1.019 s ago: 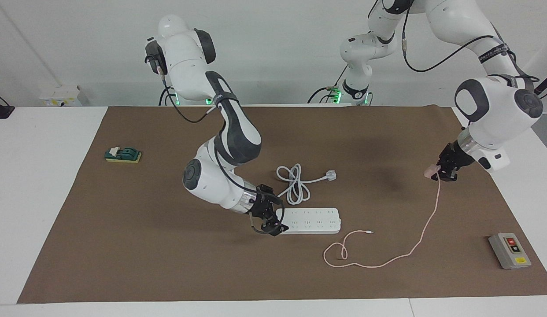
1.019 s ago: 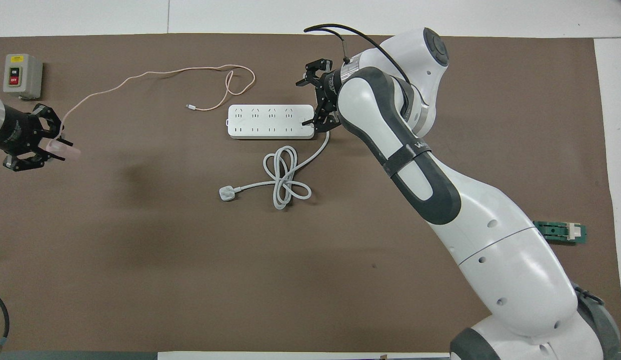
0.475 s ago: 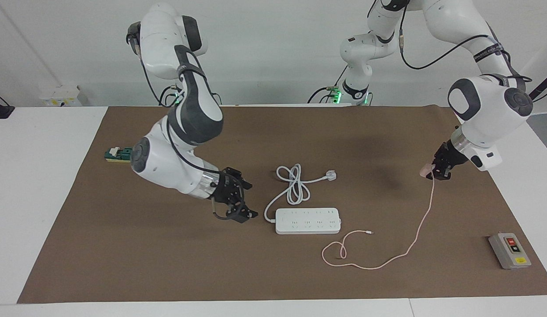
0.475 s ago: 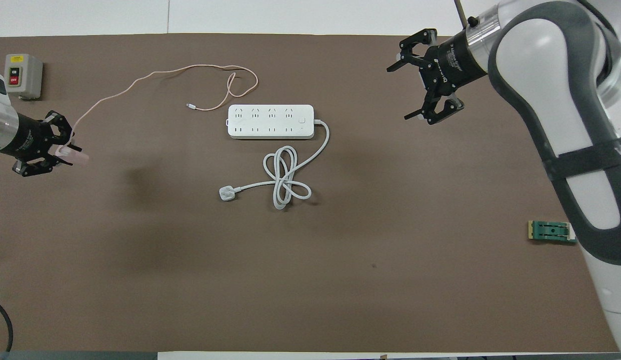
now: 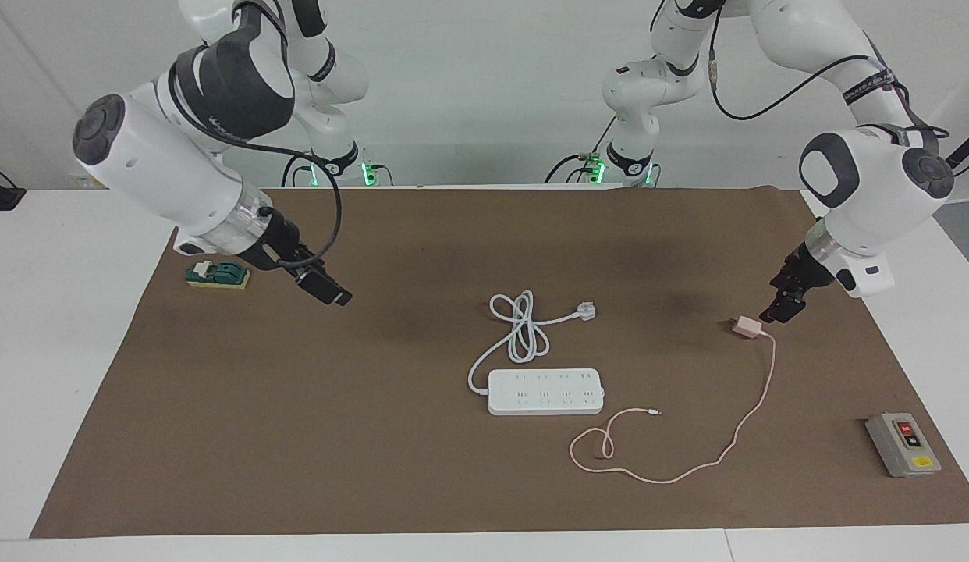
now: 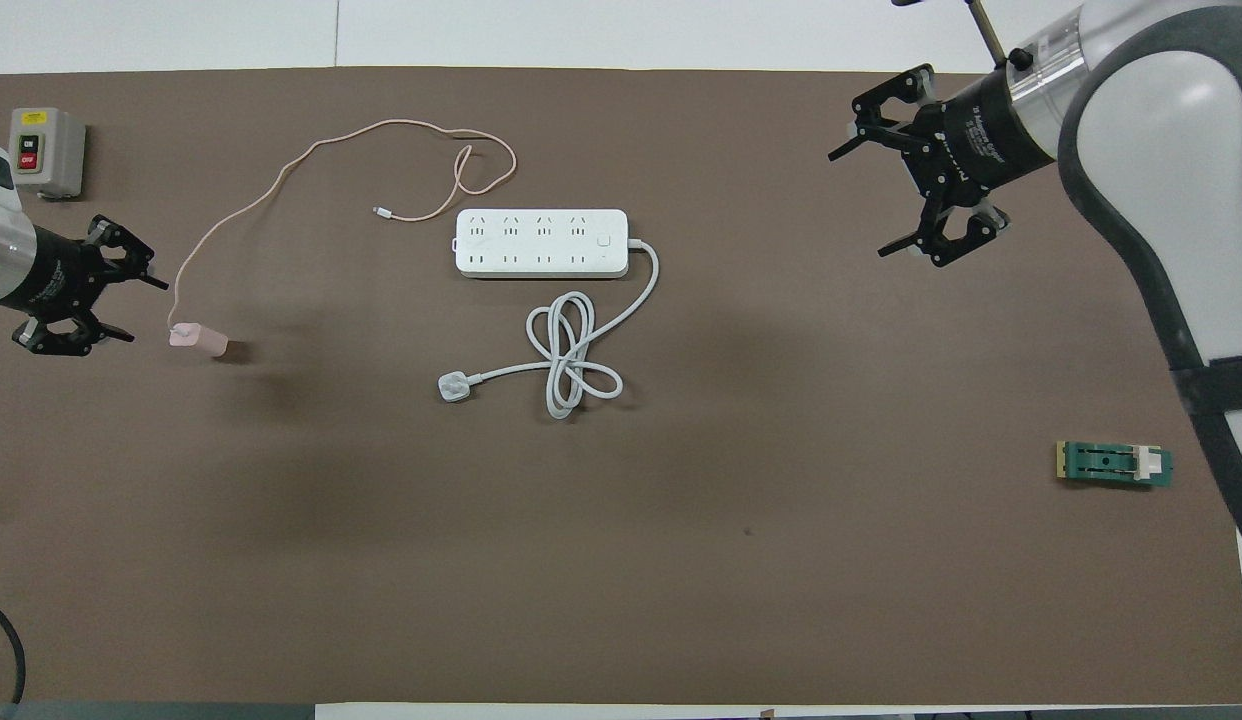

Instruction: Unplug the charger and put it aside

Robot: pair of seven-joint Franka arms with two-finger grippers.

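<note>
The pale pink charger [image 5: 740,326] lies on the brown mat toward the left arm's end of the table, unplugged; it also shows in the overhead view [image 6: 196,338]. Its thin pink cable [image 5: 754,398] curls across the mat to a loose end beside the white power strip [image 5: 545,391]. My left gripper [image 5: 775,312] is open and empty, just beside the charger and apart from it; its spread fingers show in the overhead view [image 6: 136,308]. My right gripper [image 5: 324,289] [image 6: 859,205] is open and empty, raised over the mat at the right arm's end.
The strip's thick white cord [image 5: 519,324] is coiled on the robots' side of the strip and ends in a white plug [image 5: 584,311]. A grey switch box [image 5: 902,443] sits near the mat's corner. A green and yellow block [image 5: 218,274] lies under the right arm.
My left gripper opened and let go of the charger, which now lies on the mat. My right arm pulled away from the power strip toward its own end and rose.
</note>
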